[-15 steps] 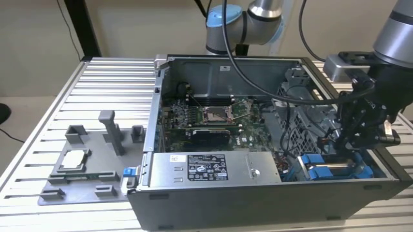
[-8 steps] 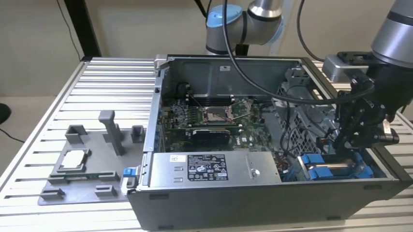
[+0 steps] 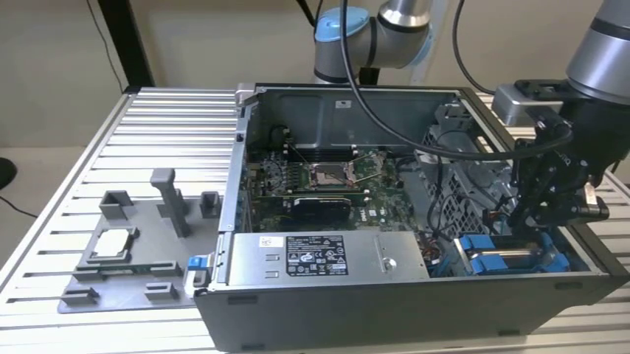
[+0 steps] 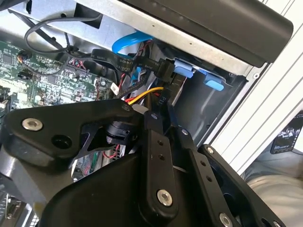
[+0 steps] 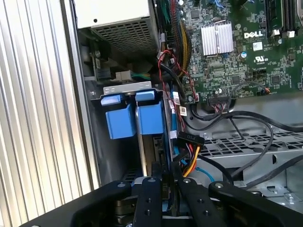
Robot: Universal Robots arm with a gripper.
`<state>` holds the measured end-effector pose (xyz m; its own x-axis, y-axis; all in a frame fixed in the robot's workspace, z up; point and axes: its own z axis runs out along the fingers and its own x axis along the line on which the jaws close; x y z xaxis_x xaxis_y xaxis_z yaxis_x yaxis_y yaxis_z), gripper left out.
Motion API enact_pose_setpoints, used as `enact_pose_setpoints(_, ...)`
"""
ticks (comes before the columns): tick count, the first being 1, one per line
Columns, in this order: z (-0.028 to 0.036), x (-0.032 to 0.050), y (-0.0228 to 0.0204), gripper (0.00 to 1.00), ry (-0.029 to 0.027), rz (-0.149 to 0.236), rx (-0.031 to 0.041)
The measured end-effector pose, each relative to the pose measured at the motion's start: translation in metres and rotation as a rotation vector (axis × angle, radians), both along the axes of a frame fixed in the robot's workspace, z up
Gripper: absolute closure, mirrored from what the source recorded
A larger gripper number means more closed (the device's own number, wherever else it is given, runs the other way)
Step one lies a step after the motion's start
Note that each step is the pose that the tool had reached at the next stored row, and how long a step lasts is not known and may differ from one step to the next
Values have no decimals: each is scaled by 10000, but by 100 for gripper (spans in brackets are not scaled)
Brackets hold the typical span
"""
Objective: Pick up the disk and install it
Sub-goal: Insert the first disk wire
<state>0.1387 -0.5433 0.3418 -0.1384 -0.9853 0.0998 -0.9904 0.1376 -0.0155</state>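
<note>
The disk (image 5: 151, 117) stands on edge in the drive bay at the case's front corner, on the exterior view's right. Its blue bracket end faces out, with a silver edge beside it. In the exterior view the disk (image 3: 492, 263) sits low in the bay, just below my gripper (image 3: 524, 221). In both wrist views my gripper (image 5: 168, 172) (image 4: 163, 113) has its two black fingers drawn together with only a thin dark gap. Their tips are right against the disk's side and the cable plugs, and nothing visibly sits between them.
A second blue bracket (image 5: 118, 120) sits beside the disk. Black, red and yellow cables (image 5: 187, 156) crowd the bay. The silver power supply (image 3: 315, 254) and the motherboard (image 3: 315, 181) take up the rest of the case. A grey fixture (image 3: 128, 258) lies on the slatted table.
</note>
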Motion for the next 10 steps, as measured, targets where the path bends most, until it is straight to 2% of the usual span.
enact_pose_setpoints(10, -19, 14, 0, 100, 70, 35, -2)
